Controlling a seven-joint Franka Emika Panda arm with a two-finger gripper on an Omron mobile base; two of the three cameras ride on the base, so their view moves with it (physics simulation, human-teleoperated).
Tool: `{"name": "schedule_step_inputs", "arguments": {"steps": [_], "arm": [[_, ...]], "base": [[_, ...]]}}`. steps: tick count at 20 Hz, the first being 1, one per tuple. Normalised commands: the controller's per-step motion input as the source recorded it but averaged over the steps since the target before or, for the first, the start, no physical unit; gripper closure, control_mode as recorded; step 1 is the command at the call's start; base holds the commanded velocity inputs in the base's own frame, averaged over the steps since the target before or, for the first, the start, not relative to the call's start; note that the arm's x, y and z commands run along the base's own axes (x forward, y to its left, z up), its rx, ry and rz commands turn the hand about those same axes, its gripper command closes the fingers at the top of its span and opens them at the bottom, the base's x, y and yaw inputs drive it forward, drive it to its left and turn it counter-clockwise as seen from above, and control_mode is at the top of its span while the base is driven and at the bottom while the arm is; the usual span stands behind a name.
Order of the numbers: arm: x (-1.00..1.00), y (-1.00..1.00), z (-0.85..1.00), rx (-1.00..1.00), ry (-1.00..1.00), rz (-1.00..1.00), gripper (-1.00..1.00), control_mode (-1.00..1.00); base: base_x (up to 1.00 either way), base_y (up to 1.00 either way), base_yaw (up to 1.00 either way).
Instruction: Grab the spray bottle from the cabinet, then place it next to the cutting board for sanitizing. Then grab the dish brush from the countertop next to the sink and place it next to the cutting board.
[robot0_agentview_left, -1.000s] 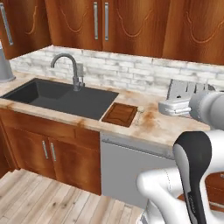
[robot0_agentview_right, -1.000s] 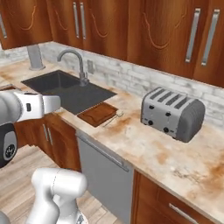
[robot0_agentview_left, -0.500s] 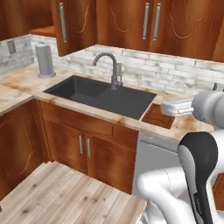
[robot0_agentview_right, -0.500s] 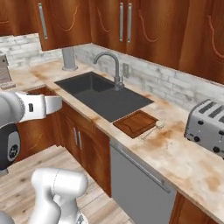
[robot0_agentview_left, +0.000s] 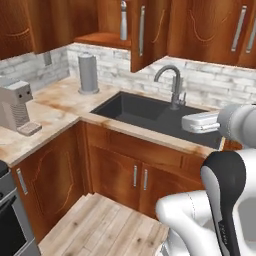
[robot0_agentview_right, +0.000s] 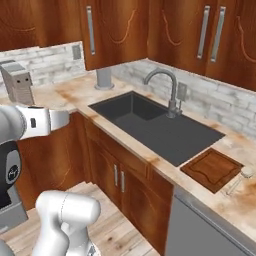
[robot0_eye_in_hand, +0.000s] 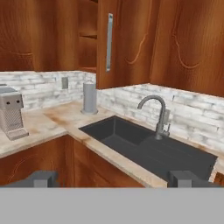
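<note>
The spray bottle (robot0_agentview_left: 123, 20) stands upright on the wooden shelf of the open cabinet (robot0_agentview_left: 102, 38), up and left of the sink (robot0_agentview_left: 150, 113). My gripper (robot0_eye_in_hand: 113, 179) is open and holds nothing; its fingertips (robot0_eye_in_hand: 42, 178) stand wide apart. It hangs at counter height in front of the sink's right end, well below and right of the bottle, and its white hand (robot0_agentview_left: 199, 122) points left. The cutting board (robot0_agentview_right: 212, 168) lies on the countertop (robot0_agentview_right: 75, 93) right of the sink (robot0_agentview_right: 160, 129). The dish brush (robot0_agentview_right: 238, 179) lies just beside the board's right edge.
The cabinet door (robot0_eye_in_hand: 121, 43) stands swung open above the sink's left end. A tall grey cylinder (robot0_agentview_left: 88, 73) stands in the counter corner and a coffee machine (robot0_agentview_left: 15, 107) further left. The faucet (robot0_agentview_left: 172, 86) rises behind the basin. An oven front (robot0_agentview_left: 11, 220) is at lower left.
The whole picture has shifted: the base has driven left along the counter, so the toaster has left view and the open cabinet, grey cylinder and coffee machine have come in. The gripper stays open.
</note>
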Motion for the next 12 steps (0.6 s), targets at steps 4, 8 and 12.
{"name": "schedule_step_inputs", "arguments": {"steps": [4, 8, 12], "arm": [[0.0, 0.0, 0.0, 0.0, 0.0, 0.0, -1.0, 1.0], [0.0, 0.0, 0.0, 0.0, 0.0, 0.0, -1.0, 1.0], [0.0, 0.0, 0.0, 0.0, 0.0, 0.0, -1.0, 1.0]], "base": [[0.47, 1.0, -0.01], [0.38, 0.82, -0.04], [0.43, 0.29, -0.03]]}}
